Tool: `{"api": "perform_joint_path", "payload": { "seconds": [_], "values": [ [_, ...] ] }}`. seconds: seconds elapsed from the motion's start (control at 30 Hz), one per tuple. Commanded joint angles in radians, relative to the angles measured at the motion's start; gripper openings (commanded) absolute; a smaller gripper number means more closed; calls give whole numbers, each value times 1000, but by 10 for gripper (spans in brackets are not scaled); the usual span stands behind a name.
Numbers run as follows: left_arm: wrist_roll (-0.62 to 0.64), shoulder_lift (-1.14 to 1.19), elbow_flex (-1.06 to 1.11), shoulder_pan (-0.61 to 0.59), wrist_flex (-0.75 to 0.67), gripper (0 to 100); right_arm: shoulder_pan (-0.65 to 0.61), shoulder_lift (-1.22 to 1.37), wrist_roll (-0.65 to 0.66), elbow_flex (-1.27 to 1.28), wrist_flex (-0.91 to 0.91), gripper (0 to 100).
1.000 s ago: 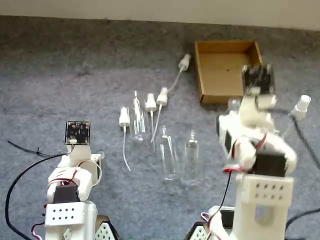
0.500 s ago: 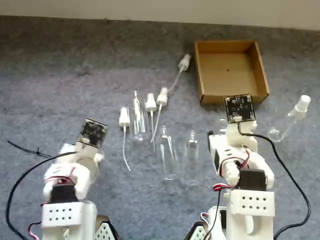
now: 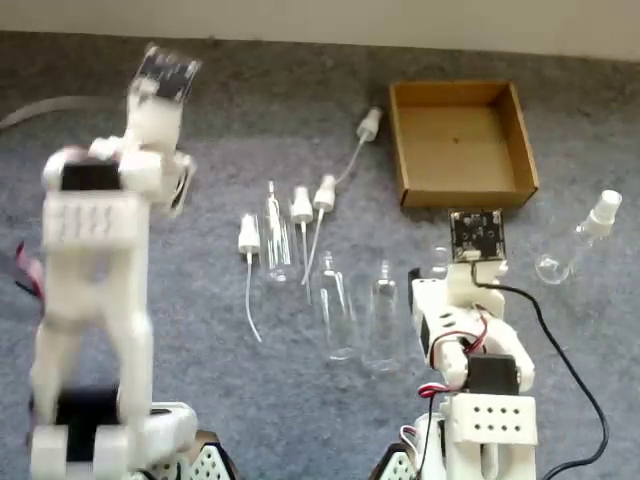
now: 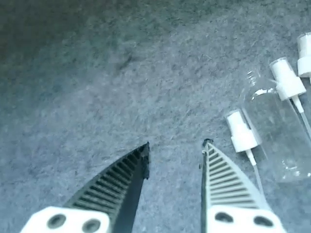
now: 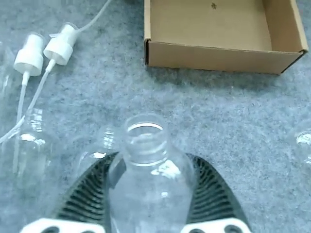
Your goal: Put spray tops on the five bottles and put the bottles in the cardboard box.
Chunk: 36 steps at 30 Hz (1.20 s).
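My right gripper is shut on a clear open-necked bottle, held low over the carpet in front of the cardboard box. In the high view this bottle sits just past the right wrist. My left gripper hangs open over bare carpet, with a loose spray top and a lying bottle off to one side. The left arm stands tall at the far left. Three bottles and several loose spray tops lie mid-table. The box holds nothing.
A bottle with a spray top on it lies on the carpet right of the box. One spray top with its tube lies just left of the box. A black cable runs from the right arm. Grey carpet covers the table.
The left arm rose from its folded low pose and swung up toward the far left. The right arm drew back from near the box and lowered, the bottle still in its gripper.
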Motion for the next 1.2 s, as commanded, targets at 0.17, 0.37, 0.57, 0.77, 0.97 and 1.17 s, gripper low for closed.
{"api": "perform_joint_path", "payload": {
  "seconds": [0.17,0.37,0.57,0.77,0.97,1.17],
  "values": [
    [161,975,-1165,110,413,172,-48,-119,-12,39,-22,5],
    [238,1268,-1293,77,427,172,-58,-119,-12,41,19,5],
    [281,1305,-1302,81,430,173,-94,-119,-12,41,24,5],
    [282,1199,-1164,133,434,220,-94,-119,-12,41,24,5],
    [276,1067,-963,229,430,234,-94,-119,-12,41,25,5],
    [238,1067,-951,154,388,232,-94,-119,-12,41,33,5]
  ]
}}
